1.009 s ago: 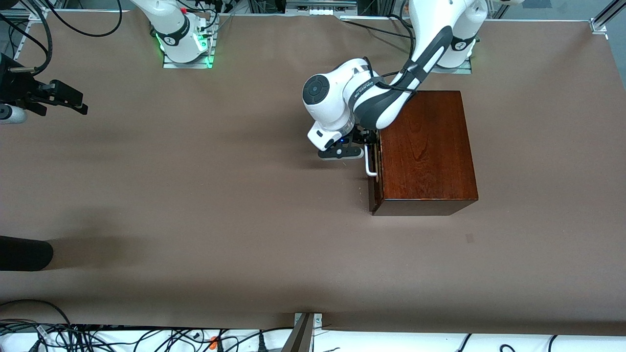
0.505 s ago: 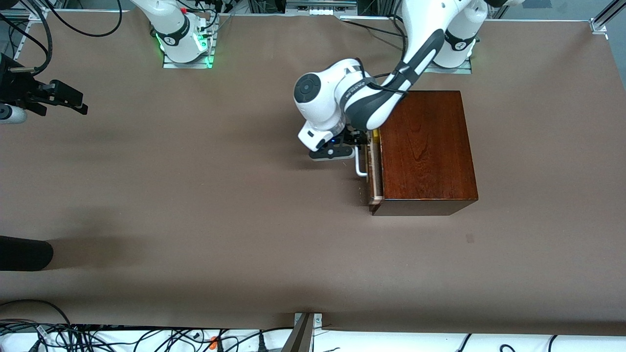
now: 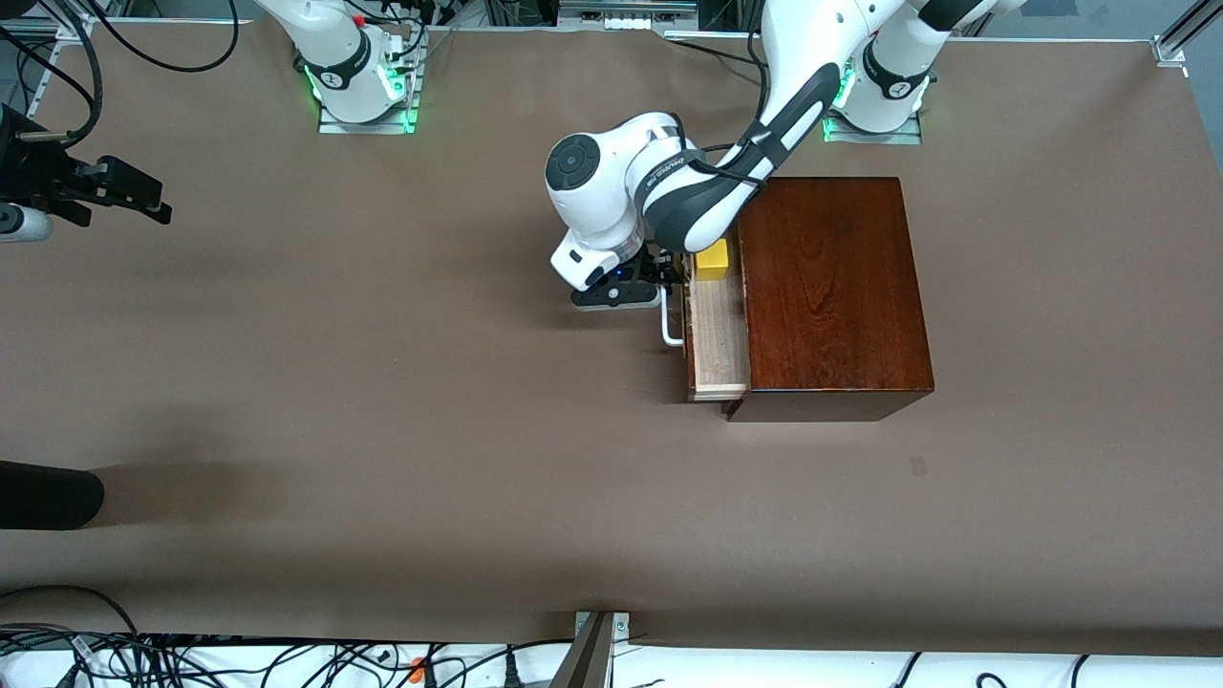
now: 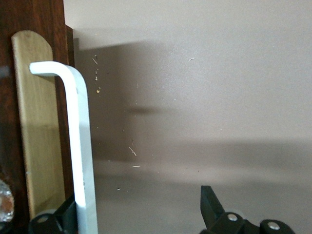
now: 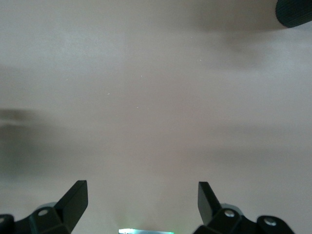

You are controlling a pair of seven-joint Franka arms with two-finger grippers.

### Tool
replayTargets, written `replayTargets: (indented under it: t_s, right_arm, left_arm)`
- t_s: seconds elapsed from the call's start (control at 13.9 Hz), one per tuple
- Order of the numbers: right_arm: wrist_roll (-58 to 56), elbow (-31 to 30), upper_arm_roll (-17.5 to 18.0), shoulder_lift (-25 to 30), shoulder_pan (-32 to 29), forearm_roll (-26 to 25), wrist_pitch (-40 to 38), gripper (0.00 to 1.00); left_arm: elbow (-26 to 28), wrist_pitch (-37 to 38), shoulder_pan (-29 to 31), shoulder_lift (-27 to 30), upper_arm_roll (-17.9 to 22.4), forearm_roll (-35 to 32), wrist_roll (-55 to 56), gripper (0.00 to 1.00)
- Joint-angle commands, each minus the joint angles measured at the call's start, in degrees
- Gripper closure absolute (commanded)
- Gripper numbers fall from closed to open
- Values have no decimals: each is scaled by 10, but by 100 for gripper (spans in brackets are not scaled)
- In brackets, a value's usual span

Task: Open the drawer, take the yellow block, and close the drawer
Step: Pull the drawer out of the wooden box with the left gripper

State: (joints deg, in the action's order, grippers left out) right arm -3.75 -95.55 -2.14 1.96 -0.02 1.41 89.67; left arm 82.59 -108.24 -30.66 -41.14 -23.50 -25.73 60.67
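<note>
Right gripper [image 5: 141,204]: waits over bare counter [image 3: 382,382], well apart from the box [image 3: 831,287] toward the right arm's end; jaws apart, empty.
Left gripper [image 3: 659,287]: in front of the drawer [image 3: 717,334]; jaws apart, one finger hooked inside the handle [image 4: 80,156] to pull.
Drawer: partly out of the box.
Yellow block [image 3: 712,258]: in the drawer's tray, just beside the box's front, uncovered for picking.
</note>
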Motion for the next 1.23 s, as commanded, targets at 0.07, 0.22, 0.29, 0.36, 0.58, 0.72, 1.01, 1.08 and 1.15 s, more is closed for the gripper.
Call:
replayTargets:
  t_s: [0.07, 0.22, 0.29, 0.36, 0.58, 0.72, 1.01, 1.08, 1.15]
  right_arm:
    - [-6, 8, -1, 0, -2, -2, -9, 0]
    - [-4, 8, -2, -1, -2, -2, -9, 0]
    - [-4, 8, -2, -1, -2, -2, -9, 0]
    - [-4, 8, -5, -2, -2, -2, -9, 0]
    - [-6, 9, -9, -1, -2, -3, -9, 0]
    - [-6, 9, -9, -1, -2, -2, -14, 0]
    - [-7, 8, -7, -5, -1, -1, -27, 0]
    - [-7, 8, -7, -6, -1, -1, -39, 0]
    - [-4, 8, -7, -6, -1, -1, -47, 0]
  left_arm:
    - [-66, -7, -19, -37, -4, 1, 4, 0]
    - [-98, -7, -29, -56, -4, 3, 4, 0]
    - [-104, -7, -31, -61, -4, 3, 4, 0]
    - [-104, -7, -31, -61, -4, 3, 4, 0]
    - [-105, -7, -33, -61, -4, 2, -5, 0]
    - [-105, -7, -40, -60, -3, 2, -5, 0]
    - [-116, -6, -41, -61, -3, 2, -5, 0]
    - [-116, -7, -43, -61, -4, 2, -4, 0]
    - [-116, -6, -45, -61, -3, 2, -4, 0]
